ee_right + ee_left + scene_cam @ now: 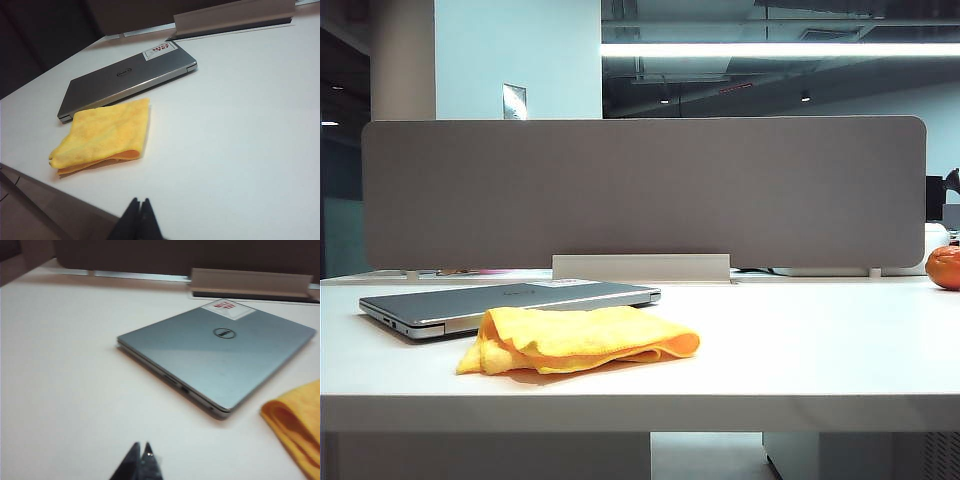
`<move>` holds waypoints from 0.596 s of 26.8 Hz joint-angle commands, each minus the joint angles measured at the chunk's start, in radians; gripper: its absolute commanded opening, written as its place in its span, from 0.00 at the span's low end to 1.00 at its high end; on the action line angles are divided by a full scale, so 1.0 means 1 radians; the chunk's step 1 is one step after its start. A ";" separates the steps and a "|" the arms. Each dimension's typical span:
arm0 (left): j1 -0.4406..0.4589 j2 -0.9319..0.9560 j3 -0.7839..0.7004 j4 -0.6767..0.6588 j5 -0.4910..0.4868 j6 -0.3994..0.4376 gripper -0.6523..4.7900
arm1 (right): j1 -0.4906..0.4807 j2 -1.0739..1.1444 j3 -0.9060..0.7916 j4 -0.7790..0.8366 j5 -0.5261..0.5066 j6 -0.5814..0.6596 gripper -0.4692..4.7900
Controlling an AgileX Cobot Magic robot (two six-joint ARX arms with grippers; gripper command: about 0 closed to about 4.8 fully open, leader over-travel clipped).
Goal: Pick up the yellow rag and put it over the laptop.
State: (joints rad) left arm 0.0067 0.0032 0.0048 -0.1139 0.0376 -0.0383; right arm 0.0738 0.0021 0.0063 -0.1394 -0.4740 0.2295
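Nearest the table's (800, 350) front edge lies the yellow rag (582, 340), folded, flat on the white top a little way in from that edge and toward the left side. Just behind it, with its front long edge touching or almost touching the rag, is the laptop (510, 303), lid shut, lying at a slant to the table's edges. A white sticker (227, 308) sits on the lid's far corner. The whole right half of the table is bare white surface, open from the front edge to the back. At the far right edge sits an orange fruit (944, 267). Along the back edge stands a long grey partition panel (640, 190) with a pale bracket (640, 267) at its foot.

The left gripper (140, 456) hangs above bare table near the laptop's port side, jaws pressed together, holding nothing. The right gripper (139, 214) hovers in front of the table's front edge, to the right of the rag, jaws likewise pressed together and empty.
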 commanded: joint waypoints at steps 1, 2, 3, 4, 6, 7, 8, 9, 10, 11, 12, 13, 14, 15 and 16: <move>0.001 0.001 0.006 0.010 0.085 -0.003 0.11 | 0.001 -0.001 -0.006 0.017 0.002 0.010 0.08; 0.000 0.001 0.008 0.011 0.100 -0.003 0.11 | 0.001 -0.001 -0.006 0.017 0.002 0.010 0.08; 0.000 0.001 0.015 0.011 0.119 -0.003 0.11 | 0.000 -0.001 -0.006 0.017 0.003 0.010 0.08; 0.001 0.001 0.031 0.011 0.137 -0.021 0.11 | 0.000 -0.001 -0.006 0.017 0.004 0.010 0.08; 0.000 0.002 0.055 0.013 0.143 -0.087 0.11 | 0.000 -0.001 -0.006 0.017 0.004 0.010 0.08; 0.000 0.004 0.070 0.014 0.143 -0.116 0.11 | 0.000 -0.001 -0.006 0.017 0.004 0.010 0.08; 0.000 0.008 0.083 0.016 0.145 -0.127 0.11 | 0.000 -0.001 -0.006 0.017 0.005 0.009 0.08; 0.000 0.015 0.097 0.017 0.151 -0.131 0.11 | 0.000 -0.001 -0.006 0.017 0.005 0.009 0.08; 0.000 0.028 0.116 0.018 0.161 -0.130 0.11 | 0.000 -0.001 -0.006 0.017 0.005 0.009 0.08; 0.001 0.041 0.131 0.018 0.167 -0.130 0.11 | 0.000 -0.001 -0.006 0.017 0.005 0.009 0.08; 0.000 0.063 0.151 0.018 0.169 -0.130 0.11 | 0.000 -0.001 -0.006 0.017 0.005 0.009 0.08; 0.000 0.082 0.167 0.018 0.170 -0.130 0.11 | 0.000 -0.001 -0.006 0.017 0.005 0.009 0.08; 0.000 0.111 0.188 0.019 0.178 -0.130 0.11 | 0.000 -0.001 -0.006 0.017 0.005 0.009 0.08; 0.000 0.135 0.204 0.020 0.187 -0.130 0.11 | 0.000 -0.001 -0.006 0.017 0.005 0.009 0.08; 0.000 0.162 0.221 0.023 0.192 -0.131 0.11 | 0.000 -0.001 -0.006 0.017 0.005 0.009 0.08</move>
State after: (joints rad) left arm 0.0067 0.1371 0.2035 -0.1074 0.2096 -0.1665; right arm 0.0738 0.0021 0.0063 -0.1394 -0.4717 0.2363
